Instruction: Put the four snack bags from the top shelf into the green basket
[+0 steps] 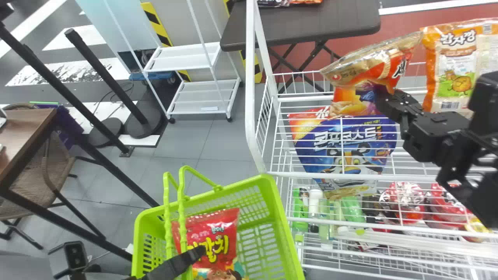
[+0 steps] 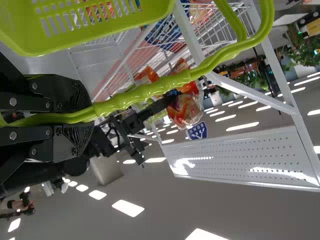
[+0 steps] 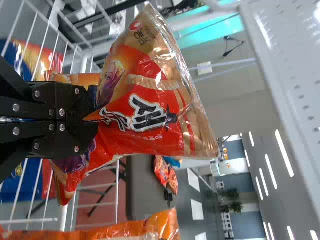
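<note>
My right gripper [image 1: 379,91] is shut on an orange and gold snack bag [image 1: 369,64], holding it above the wire rack. The right wrist view shows the right gripper [image 3: 95,117] pinching the crumpled middle of that bag [image 3: 150,107]. An orange snack bag [image 1: 453,74] stands at the rack's right. At the lower left, my left gripper [image 1: 192,256] is at the handle of the green basket [image 1: 272,210]; in the left wrist view the left gripper [image 2: 87,115] is shut on the handle [image 2: 145,92]. A red snack bag [image 1: 214,237] lies inside the basket.
A blue bag [image 1: 346,144] with a red-orange top is behind the rack's wires [image 1: 284,175]. Bottles [image 1: 315,206] and red packs [image 1: 402,202] stand lower. The rack's white post [image 1: 251,97] rises beside the basket; a dark table [image 1: 311,23] is behind.
</note>
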`<state>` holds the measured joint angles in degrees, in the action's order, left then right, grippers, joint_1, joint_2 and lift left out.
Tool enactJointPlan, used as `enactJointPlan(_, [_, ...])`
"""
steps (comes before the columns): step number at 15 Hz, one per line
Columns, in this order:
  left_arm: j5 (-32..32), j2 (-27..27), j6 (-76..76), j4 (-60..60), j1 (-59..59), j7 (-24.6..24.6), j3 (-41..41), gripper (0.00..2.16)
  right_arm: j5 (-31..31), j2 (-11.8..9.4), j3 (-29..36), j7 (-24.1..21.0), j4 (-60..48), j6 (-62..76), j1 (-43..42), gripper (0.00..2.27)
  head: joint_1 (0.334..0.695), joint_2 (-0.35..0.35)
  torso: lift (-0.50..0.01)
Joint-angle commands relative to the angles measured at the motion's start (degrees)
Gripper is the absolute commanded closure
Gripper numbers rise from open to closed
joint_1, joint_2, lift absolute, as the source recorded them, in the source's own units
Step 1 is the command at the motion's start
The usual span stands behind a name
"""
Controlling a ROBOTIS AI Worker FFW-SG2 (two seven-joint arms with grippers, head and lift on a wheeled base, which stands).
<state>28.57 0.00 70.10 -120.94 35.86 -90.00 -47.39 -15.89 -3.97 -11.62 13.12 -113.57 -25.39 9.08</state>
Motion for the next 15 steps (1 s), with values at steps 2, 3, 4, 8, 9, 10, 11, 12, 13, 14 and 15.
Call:
enactJointPlan(2, [0.0, -0.1, 0.0, 0.0, -0.1, -0.6, 0.1, 2.15, -6.7, -0.3, -0.5, 1.6, -11.5, -9.5, 7.8, 2.25, 0.695, 0.350, 0.000])
enactJointPlan(3, [0.0, -0.1, 0.0, 0.0, -0.2, -0.6, 0.1, 2.15, -9.6, -0.3, -0.9, 2.8, -13.2, -13.2, 8.9, 2.25, 0.695, 0.350, 0.000])
enactJointPlan(4, [0.0, -0.1, 0.0, 0.0, -0.2, -0.6, 0.2, 2.15, -11.8, -0.5, -1.7, 3.6, -14.0, -15.9, 9.5, 2.25, 0.695, 0.350, 0.000])
enactJointPlan(8, [0.0, -0.1, -0.2, 0.4, -0.4, -0.6, 0.4, 2.15, -17.0, -1.1, -7.3, 6.8, -13.6, -21.0, 9.1, 2.25, 0.695, 0.350, 0.000])
enactJointPlan(9, [0.0, -0.1, -0.2, 0.4, -0.4, -0.6, 0.4, 2.14, -19.0, -1.1, -7.9, 6.8, -13.0, -23.8, 8.8, 2.25, 0.695, 0.350, 0.000])
enactJointPlan(10, [0.0, -0.1, -0.2, 0.4, -0.4, -0.6, 0.3, 2.15, -20.4, -1.1, -8.3, 6.7, -12.2, -26.1, 8.5, 2.25, 0.695, 0.350, 0.000])
enactJointPlan(11, [0.0, -0.1, -0.2, 0.4, -0.5, -0.6, 0.3, 2.15, -21.1, -1.0, -9.0, 6.7, -11.1, -28.4, 8.2, 2.25, 0.695, 0.350, 0.000])
enactJointPlan(12, [0.0, -0.1, -0.2, 0.4, -0.6, -0.6, 0.3, 2.15, -21.8, -1.0, -9.7, 6.4, -9.5, -30.6, 7.9, 2.25, 0.695, 0.350, 0.000])
enactJointPlan(13, [0.0, -0.1, 0.0, 0.5, -0.7, -0.6, 0.4, 2.15, -22.8, -1.0, -10.4, 6.5, -7.5, -31.2, 7.2, 2.25, 0.695, 0.350, 0.000])
enactJointPlan(14, [0.0, -0.1, -0.2, 0.5, -0.8, -0.6, 0.5, 2.15, -24.0, -0.9, -11.2, 6.4, -5.5, -33.6, 6.5, 2.25, 0.695, 0.350, 0.000])
enactJointPlan(15, [0.0, -0.1, 0.0, 0.5, -0.9, -0.6, 0.5, 2.15, -24.0, -1.0, -12.0, 5.2, -5.0, -35.7, 6.1, 2.25, 0.695, 0.350, 0.000])
